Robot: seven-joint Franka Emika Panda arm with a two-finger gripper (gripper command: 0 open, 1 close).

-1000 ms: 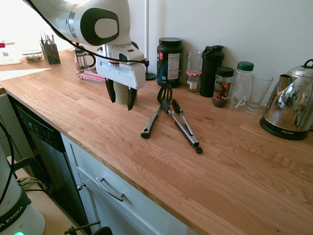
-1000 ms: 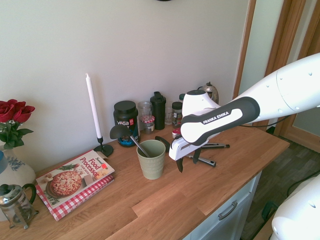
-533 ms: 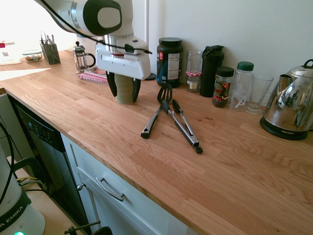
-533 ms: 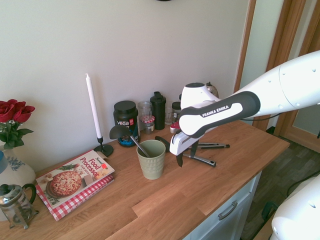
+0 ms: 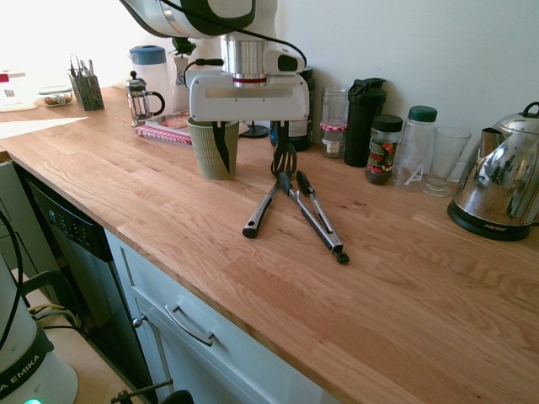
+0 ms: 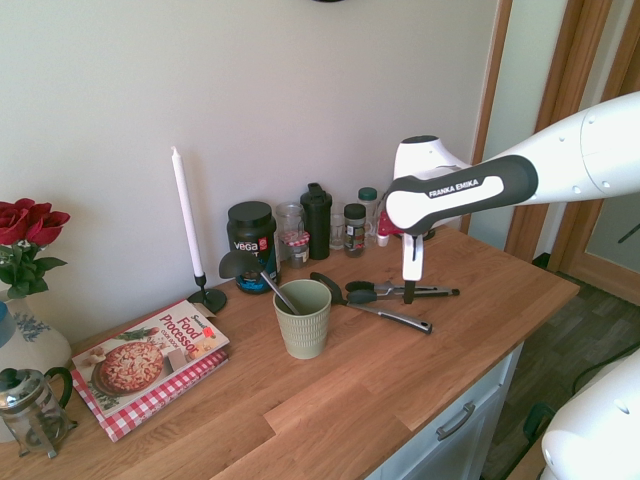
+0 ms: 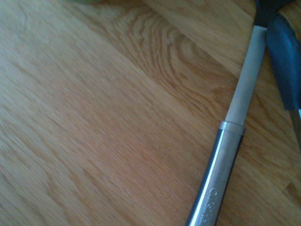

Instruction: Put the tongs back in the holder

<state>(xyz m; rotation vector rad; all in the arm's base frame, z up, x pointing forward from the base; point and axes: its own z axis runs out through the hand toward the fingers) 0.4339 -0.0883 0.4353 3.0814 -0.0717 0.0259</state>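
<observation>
The tongs [image 5: 317,217] lay flat on the tabletop [image 5: 404,303], hinge end nearest me and black tips pointing toward the wall. They were well short of the holder [image 5: 210,150], which stood to the left and further back. Just left of them lay a black slotted spatula [image 5: 268,198]. Its head sat close against the tong tips, so the two made a narrow V.

That closeness looked to me like the main risk. A grasp taken near the tips could catch the spatula too, or nudge it so that both tools skidded. The hand [image 5: 248,143] hung over the table by the spatula's handle, pointing down, with its jaws spread as wide as they go and nothing in them. One finger showed in front of the holder, so a careless sideways move could have knocked the cup over.

The holder already had a black ladle [image 6: 252,270] leaning in it. Long tongs dropped in at a slant could jam against it or tip the cup.

Beyond, along the wall, stood a black tub [image 6: 251,240], a black bottle [image 5: 364,122], a spice jar [image 5: 383,150], a glass [image 5: 445,160] and a kettle [image 5: 497,198]. These were near enough to be clipped by the swinging tongs.
</observation>
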